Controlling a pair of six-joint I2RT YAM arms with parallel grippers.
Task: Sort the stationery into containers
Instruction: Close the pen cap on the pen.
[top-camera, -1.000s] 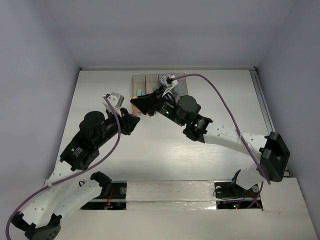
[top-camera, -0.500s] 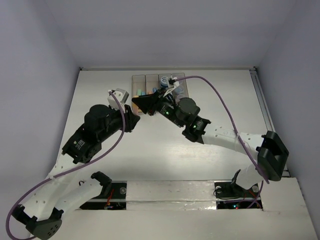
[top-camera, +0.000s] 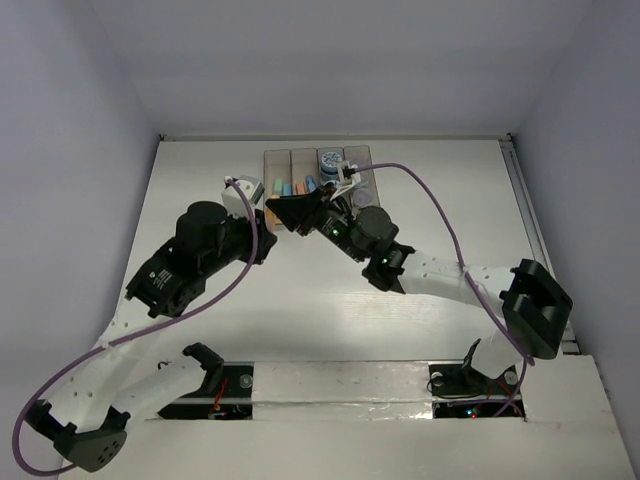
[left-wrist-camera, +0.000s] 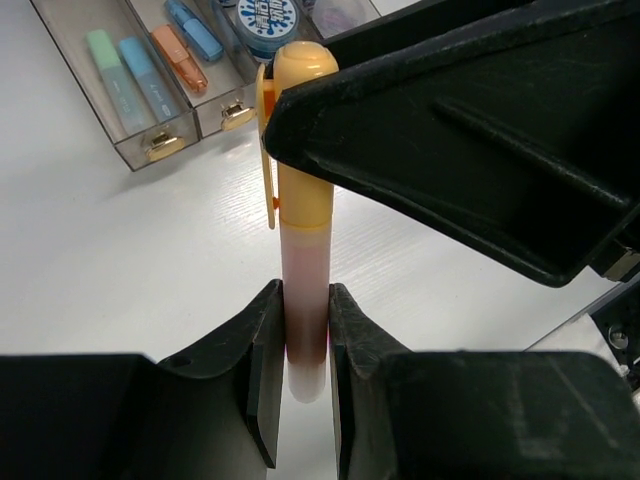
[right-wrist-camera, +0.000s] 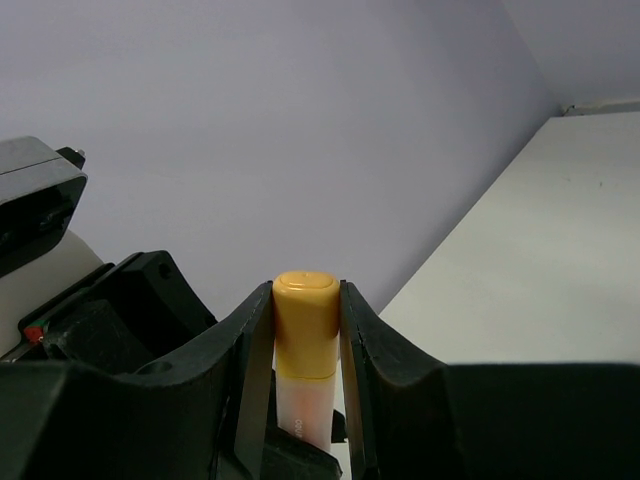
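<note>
Left gripper (left-wrist-camera: 298, 320) grips the orange marker (left-wrist-camera: 303, 240) by its pale body, right gripper (right-wrist-camera: 306, 310) by the cap, midair near the bins (top-camera: 272, 165) at the far edge of the table (top-camera: 450, 200) — so tugging apart could pop the cap.

The marker (left-wrist-camera: 303, 200), pinched in the left gripper (left-wrist-camera: 298, 345), looked like smooth plastic, glossy orange up top, frosted and see-through lower down. That one and the right gripper (right-wrist-camera: 305, 315) were both matt black plastic. Ahead of the left gripper's tips, the bins (left-wrist-camera: 75, 62) were smoky clear plastic with shiny gold-ish clasps (left-wrist-camera: 165, 147). The table (left-wrist-camera: 120, 260) under it was matt white.
</note>
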